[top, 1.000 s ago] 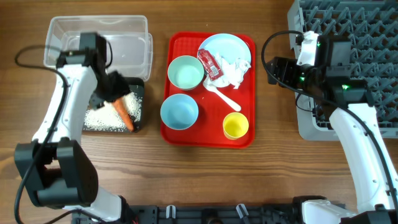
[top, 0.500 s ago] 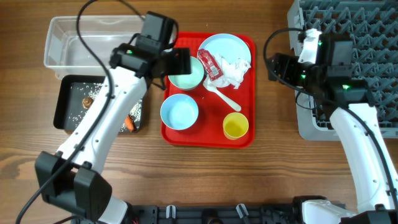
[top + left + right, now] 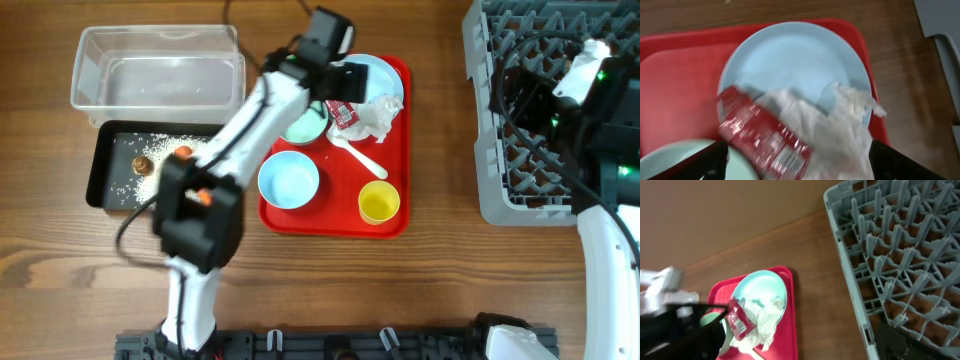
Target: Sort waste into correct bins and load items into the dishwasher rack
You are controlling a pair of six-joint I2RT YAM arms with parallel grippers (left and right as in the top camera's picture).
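My left gripper (image 3: 338,84) hangs open over the pale blue plate (image 3: 378,72) on the red tray. In the left wrist view its fingers (image 3: 714,159) stand wide apart, with the red foil wrapper (image 3: 765,137) and crumpled napkin (image 3: 835,130) below and nothing held. The arm partly covers the mint-green bowl (image 3: 300,127). The light blue bowl (image 3: 288,178), yellow cup (image 3: 379,201) and white spoon (image 3: 360,155) lie on the tray. The black tub (image 3: 105,185) holds rice, a brown scrap (image 3: 143,163) and the carrot (image 3: 183,153). My right gripper (image 3: 522,96) is open above the dishwasher rack (image 3: 560,190).
The clear tub (image 3: 158,65) stands behind the black tub at the far left. The red tray (image 3: 335,215) sits mid-table, with bare wood between it and the grey rack. The left arm stretches diagonally across the black tub's right end.
My left arm swung from the black tub across to the plate, its jaws spreading wider. The right gripper drew back to the right, over the rack.
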